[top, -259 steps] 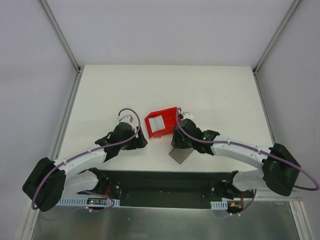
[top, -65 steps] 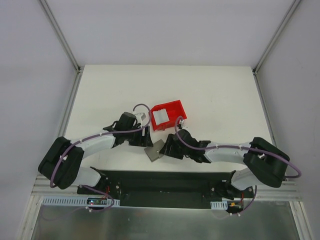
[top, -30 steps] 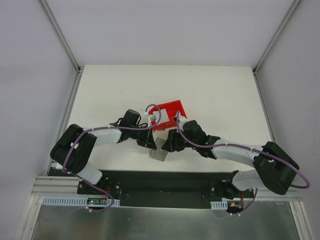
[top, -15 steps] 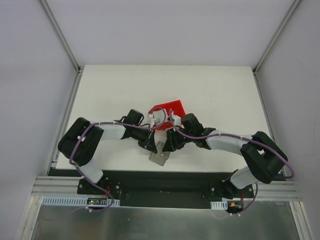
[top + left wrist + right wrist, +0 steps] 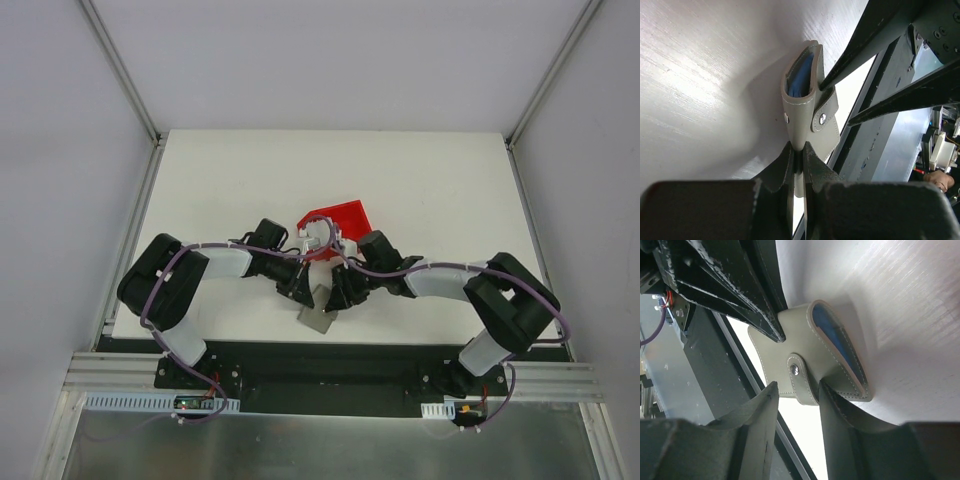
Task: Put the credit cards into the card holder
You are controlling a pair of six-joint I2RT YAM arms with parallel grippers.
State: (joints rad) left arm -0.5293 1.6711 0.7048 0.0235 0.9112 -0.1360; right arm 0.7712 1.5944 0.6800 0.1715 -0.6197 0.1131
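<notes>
The card holder (image 5: 318,318), a grey wallet with a round snap, sits near the table's front edge between both grippers. My left gripper (image 5: 306,294) is shut on one edge of the card holder (image 5: 801,107), which gapes slightly and shows its blue inside. My right gripper (image 5: 797,385) stands open astride the snap tab of the card holder (image 5: 805,347). Both of its fingers (image 5: 840,407) are outside the flap. The credit cards are hidden behind the two wrists.
A red bin (image 5: 343,214) stands just behind the grippers, its near part covered by the wrists. The black base rail (image 5: 320,365) runs along the table's front edge right below the wallet.
The right arm has shifted left onto the wallet and its jaws have narrowed around the snap tab. The left gripper has closed on the wallet.
</notes>
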